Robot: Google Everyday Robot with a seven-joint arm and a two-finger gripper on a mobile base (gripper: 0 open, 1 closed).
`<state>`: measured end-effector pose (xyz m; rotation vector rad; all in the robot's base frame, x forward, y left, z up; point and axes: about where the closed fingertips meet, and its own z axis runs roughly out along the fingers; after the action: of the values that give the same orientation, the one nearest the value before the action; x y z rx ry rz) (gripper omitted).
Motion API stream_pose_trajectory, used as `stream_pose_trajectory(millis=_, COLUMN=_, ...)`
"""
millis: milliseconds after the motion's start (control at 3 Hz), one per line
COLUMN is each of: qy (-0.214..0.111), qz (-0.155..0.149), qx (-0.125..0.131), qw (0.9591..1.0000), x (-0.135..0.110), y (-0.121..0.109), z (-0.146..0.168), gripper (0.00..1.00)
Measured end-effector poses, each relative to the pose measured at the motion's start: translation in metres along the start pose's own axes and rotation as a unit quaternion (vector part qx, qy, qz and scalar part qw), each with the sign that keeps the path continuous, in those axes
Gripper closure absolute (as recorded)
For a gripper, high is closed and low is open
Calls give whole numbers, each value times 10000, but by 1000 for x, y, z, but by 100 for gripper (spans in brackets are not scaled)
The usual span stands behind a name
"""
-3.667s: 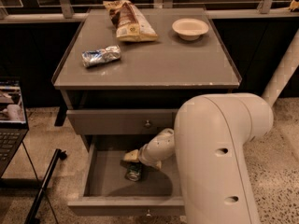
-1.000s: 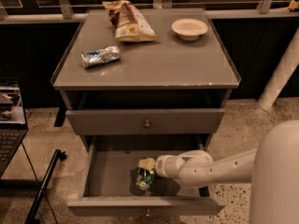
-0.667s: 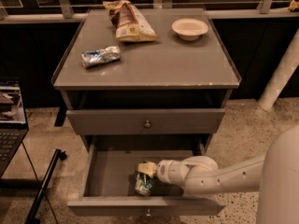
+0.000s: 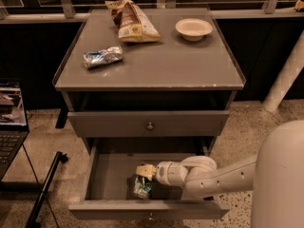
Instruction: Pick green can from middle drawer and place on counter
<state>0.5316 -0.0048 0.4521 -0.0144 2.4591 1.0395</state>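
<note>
— While the middle drawer (image 4: 110, 175) stands pulled out, where is the gripper (image 4: 144, 175)?

— Down inside it, near the front wall and about midway across. The white arm (image 4: 214, 176) reaches in from the right, over the drawer's right side.

— And the green can (image 4: 142, 188)?

— Lifted off the drawer's grey floor, directly under the gripper's pale tip and touching it. The can looks tilted, with its label facing up and forward.

— Has the gripper got hold of it?

— Yes. The tip sits right on the can's upper end and hides the contact.

— What is on the counter (image 4: 166, 65)?

— A crumpled foil packet (image 4: 103, 57) at the left, a snack bag (image 4: 132, 23) at the back and a pale bowl (image 4: 193, 29) at the back right. All are well apart from the can.

— The drawer above?

— Its front (image 4: 109, 123) is closed, with a round knob (image 4: 150, 126) in the middle.
</note>
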Motion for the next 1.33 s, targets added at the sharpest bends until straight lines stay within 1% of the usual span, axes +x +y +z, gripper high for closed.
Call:
stream_pose_trajectory(millis=333, qy=85, qz=-152, qx=-20, qw=9998, x=2, y=33, z=-18, gripper=100)
stream_pose_trajectory(millis=667, qy=-59, qz=-592, qx=30, qw=9982, x=-2, y=86, z=-63, gripper=100)
stream_pose_trajectory(millis=1000, qy=-471, qz=-1152, qx=78, qw=9922, x=-25, y=144, z=-110, gripper=100)
stream_pose_trajectory(millis=1333, qy=-719, qz=-1537, qx=97, qw=9855, x=-44, y=173, z=-130, gripper=100)
